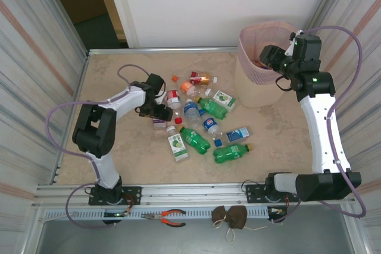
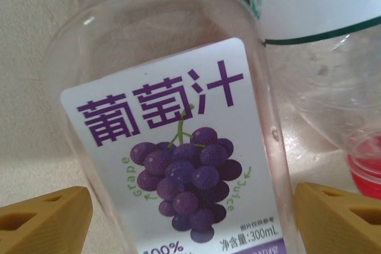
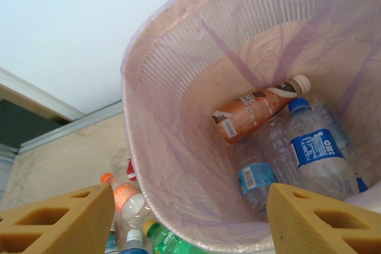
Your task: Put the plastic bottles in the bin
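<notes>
Bottles (image 1: 196,138) are scattered mid-frame, the left gripper (image 1: 156,111) lowered among them, the right gripper (image 1: 265,57) raised over the pink bin (image 1: 247,37), upper right. Left wrist: grape juice bottle (image 2: 178,147) flanked by parted jaws. Right wrist: parted, empty jaws over bin (image 3: 178,87).

– Bright enough in here?
– Plenty. Soft, even light from overhead; shadows on the table (image 1: 107,75) are faint and short. Only the doorway (image 1: 89,4) is dark.
– And close up?
– The grape juice bottle (image 2: 172,147) is so near the left wrist camera that its shoulder blurs, and the neighbouring bottle (image 2: 321,57) shows only small highlights. Inside the bin (image 3: 161,135) everything looks crisp, evenly lit.
</notes>
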You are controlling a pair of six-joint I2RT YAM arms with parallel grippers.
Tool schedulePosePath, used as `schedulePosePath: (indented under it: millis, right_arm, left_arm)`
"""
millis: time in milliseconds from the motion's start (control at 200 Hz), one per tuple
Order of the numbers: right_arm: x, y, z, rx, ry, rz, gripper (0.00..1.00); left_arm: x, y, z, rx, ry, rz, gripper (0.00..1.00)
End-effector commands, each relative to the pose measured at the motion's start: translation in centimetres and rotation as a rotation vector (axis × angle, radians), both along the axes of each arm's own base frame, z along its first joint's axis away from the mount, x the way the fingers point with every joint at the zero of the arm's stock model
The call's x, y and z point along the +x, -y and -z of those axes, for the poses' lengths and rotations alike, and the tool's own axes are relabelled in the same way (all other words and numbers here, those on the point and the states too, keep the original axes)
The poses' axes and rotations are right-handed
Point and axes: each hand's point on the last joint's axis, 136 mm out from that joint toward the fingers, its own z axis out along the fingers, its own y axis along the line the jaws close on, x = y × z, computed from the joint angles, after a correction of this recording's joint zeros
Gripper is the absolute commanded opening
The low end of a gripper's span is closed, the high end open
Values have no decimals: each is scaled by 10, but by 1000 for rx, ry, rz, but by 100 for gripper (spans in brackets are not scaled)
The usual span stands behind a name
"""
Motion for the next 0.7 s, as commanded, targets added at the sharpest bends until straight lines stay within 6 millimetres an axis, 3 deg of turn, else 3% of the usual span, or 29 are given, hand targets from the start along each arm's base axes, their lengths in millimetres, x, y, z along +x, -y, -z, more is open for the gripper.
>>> schedulePosePath:
  millis: [0, 240, 401, 551, 696]
  right_arm:
    - [-5, -6, -19, -2, 59, -28, 67]
    - [-6, -9, -23, 1, 71, -32, 67]
    - [-7, -11, -25, 0, 75, -37, 67]
    - [-9, -16, -30, 8, 90, -53, 67]
    - [-12, -26, -34, 48, 114, -95, 67]
  left_arm:
    - [-6, -3, 11, 4, -32, -11, 84]
    - [-12, -9, 18, 27, -44, -7, 78]
    - [-17, -15, 12, 25, -24, -14, 73]
    - [-18, -20, -9, 15, 30, -21, 69]
    - [-14, -18, -43, -31, 130, -5, 68]
